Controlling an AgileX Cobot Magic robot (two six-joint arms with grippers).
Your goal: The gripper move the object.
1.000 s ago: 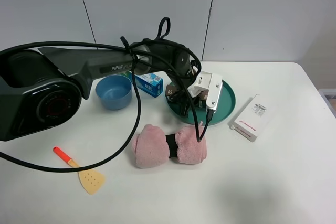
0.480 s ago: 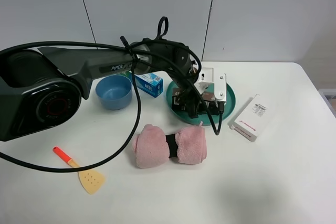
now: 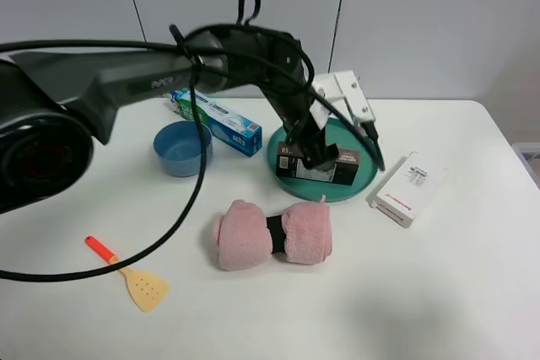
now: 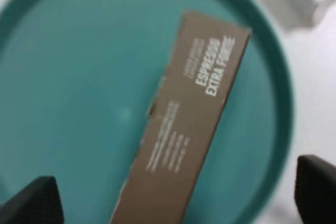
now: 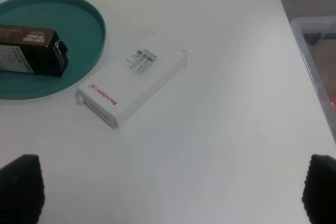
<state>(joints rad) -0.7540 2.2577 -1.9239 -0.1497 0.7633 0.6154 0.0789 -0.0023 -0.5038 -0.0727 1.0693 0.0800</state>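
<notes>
The dark brown carton (image 3: pixel 325 164) lies flat on the teal plate (image 3: pixel 368 168), its "05" end toward the plate's left side. My left gripper (image 3: pixel 315 137), a black claw on the black arm, hangs just above the carton, open and holding nothing. In the left wrist view the carton (image 4: pixel 184 129) lies on the plate (image 4: pixel 79 77) below the open left gripper (image 4: pixel 173 198), whose fingertips (image 4: pixel 31 203) are wide apart. My right gripper (image 5: pixel 168 190) is open and empty over bare table; its view shows the carton (image 5: pixel 29 51) on the plate (image 5: pixel 79 24).
A white flat box (image 3: pixel 409 190) lies right of the plate, also in the right wrist view (image 5: pixel 131 85). A pink rolled towel (image 3: pixel 272 233) lies in front of the plate. A blue bowl (image 3: pixel 182 147), a toothpaste box (image 3: pixel 218 120) and an orange spatula (image 3: pixel 126 271) are to the left.
The left gripper set the carton down on the plate, let it go and rose up and back. The carton now lies free on the plate.
</notes>
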